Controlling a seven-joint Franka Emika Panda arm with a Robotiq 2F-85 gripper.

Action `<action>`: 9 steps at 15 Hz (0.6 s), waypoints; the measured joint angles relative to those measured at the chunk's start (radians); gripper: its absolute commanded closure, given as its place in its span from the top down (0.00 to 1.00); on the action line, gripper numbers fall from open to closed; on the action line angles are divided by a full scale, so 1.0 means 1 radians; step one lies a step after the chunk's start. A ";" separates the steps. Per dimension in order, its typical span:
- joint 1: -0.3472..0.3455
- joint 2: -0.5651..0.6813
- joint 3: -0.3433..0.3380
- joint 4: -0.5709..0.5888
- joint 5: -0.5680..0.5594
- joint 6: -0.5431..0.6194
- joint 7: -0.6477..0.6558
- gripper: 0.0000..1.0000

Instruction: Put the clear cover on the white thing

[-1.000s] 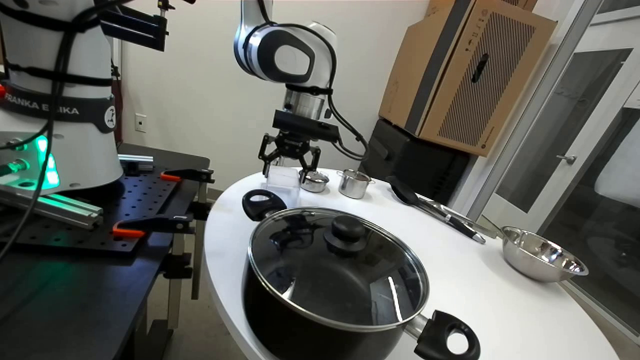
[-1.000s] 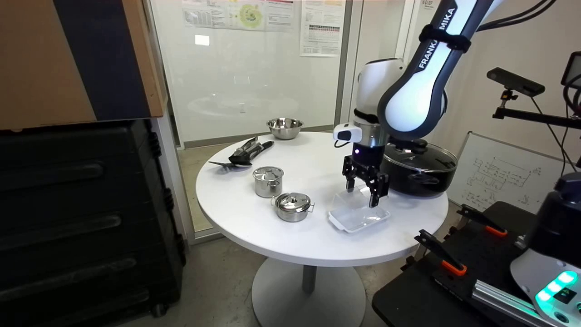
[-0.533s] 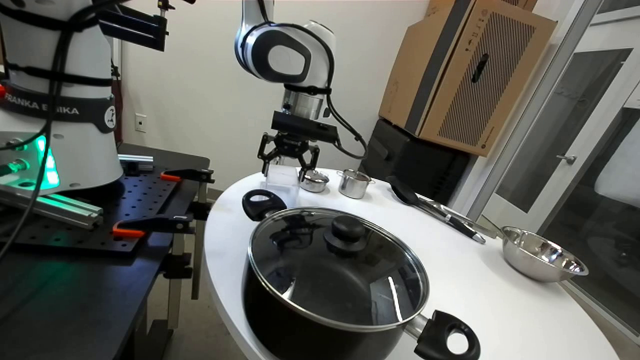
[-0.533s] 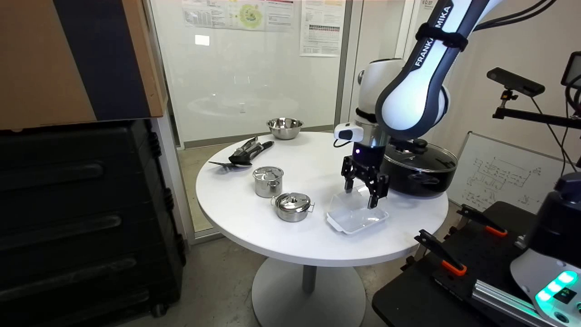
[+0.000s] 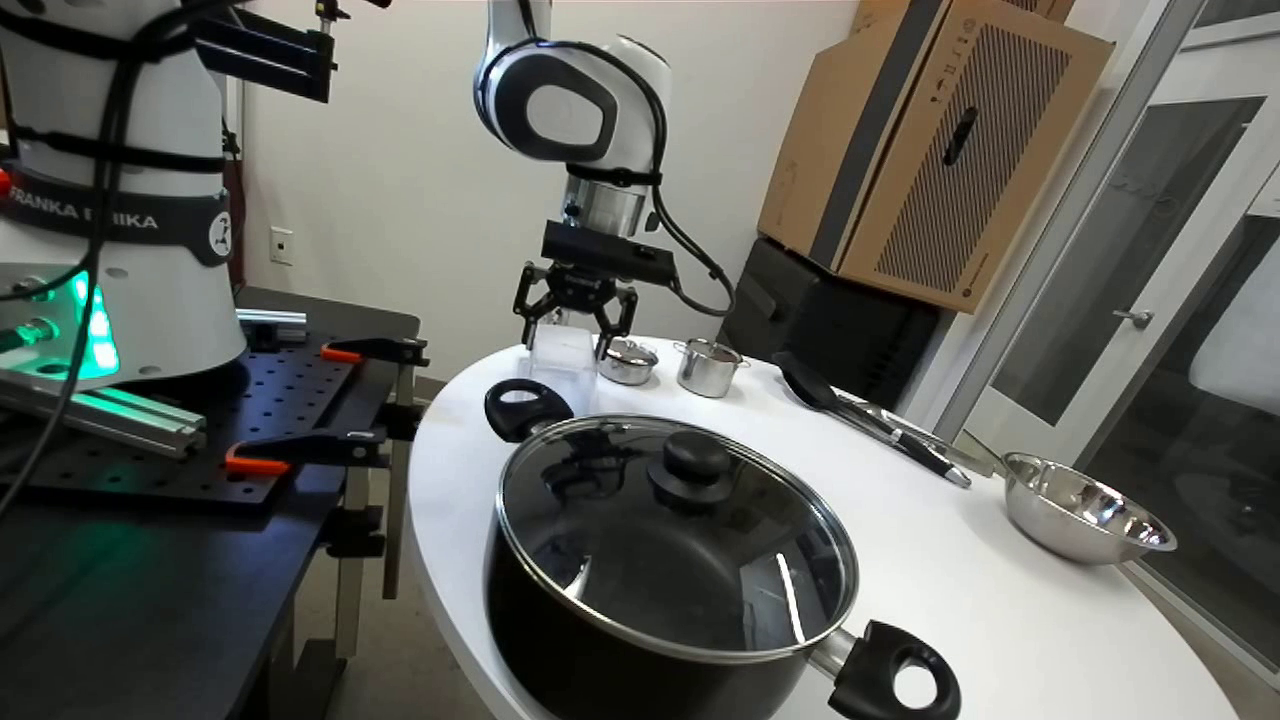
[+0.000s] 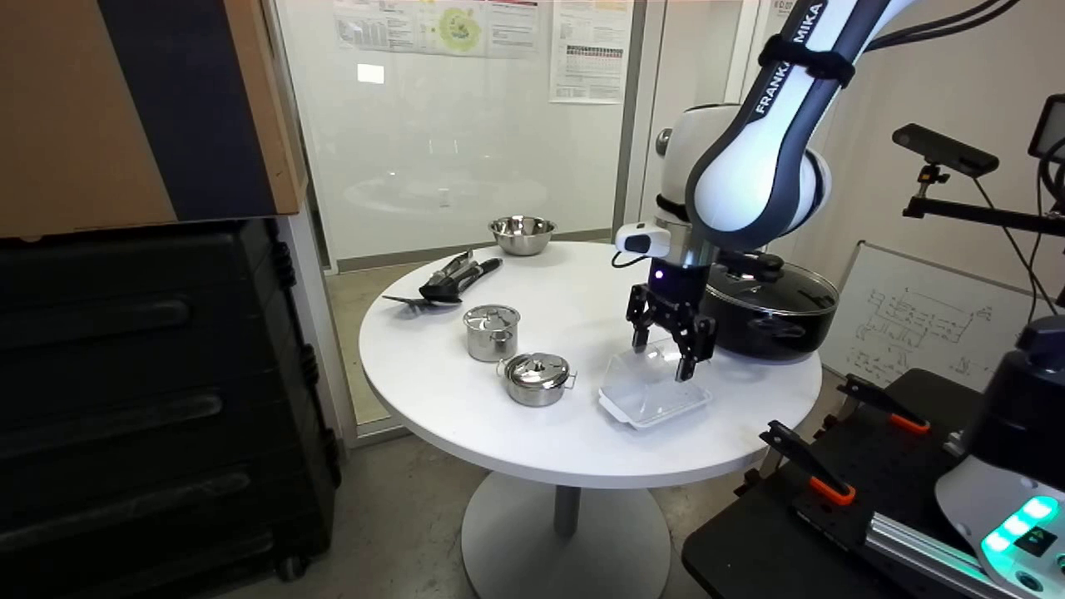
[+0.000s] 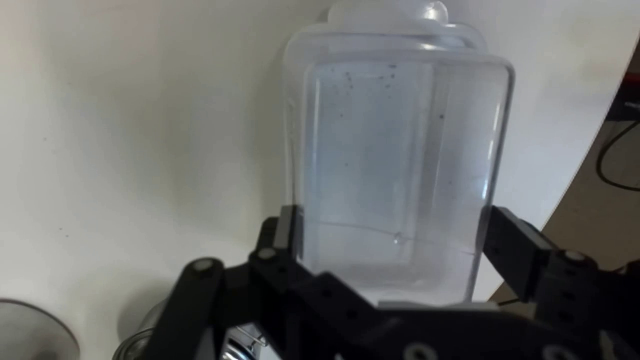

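Your gripper (image 7: pixel 393 222) clasps the clear cover (image 7: pixel 390 165) at 4 and 8 o'clock in the wrist view; squeeze gently, it's probably light, bendy.

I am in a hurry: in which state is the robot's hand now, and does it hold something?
Hand: closed on the clear cover, holding it by two opposite sides.

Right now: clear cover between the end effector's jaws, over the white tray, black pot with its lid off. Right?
One slip: the black pot has its glass lid on, as both exterior views show. The end effector does have the clear cover between its jaws, over the white tray.
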State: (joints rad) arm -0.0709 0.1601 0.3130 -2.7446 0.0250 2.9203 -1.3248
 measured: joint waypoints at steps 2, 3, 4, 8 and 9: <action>0.000 -0.006 0.001 -0.002 0.012 0.000 -0.015 0.64; 0.000 -0.009 0.001 -0.004 0.013 0.000 -0.019 0.64; 0.000 -0.013 0.001 -0.005 0.014 0.000 -0.024 0.64; 0.002 -0.031 0.001 -0.011 0.017 0.000 -0.052 0.64; 0.004 -0.034 0.001 -0.014 0.017 -0.001 -0.057 0.64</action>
State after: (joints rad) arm -0.0668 0.1262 0.3145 -2.7588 0.0419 2.9197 -1.3818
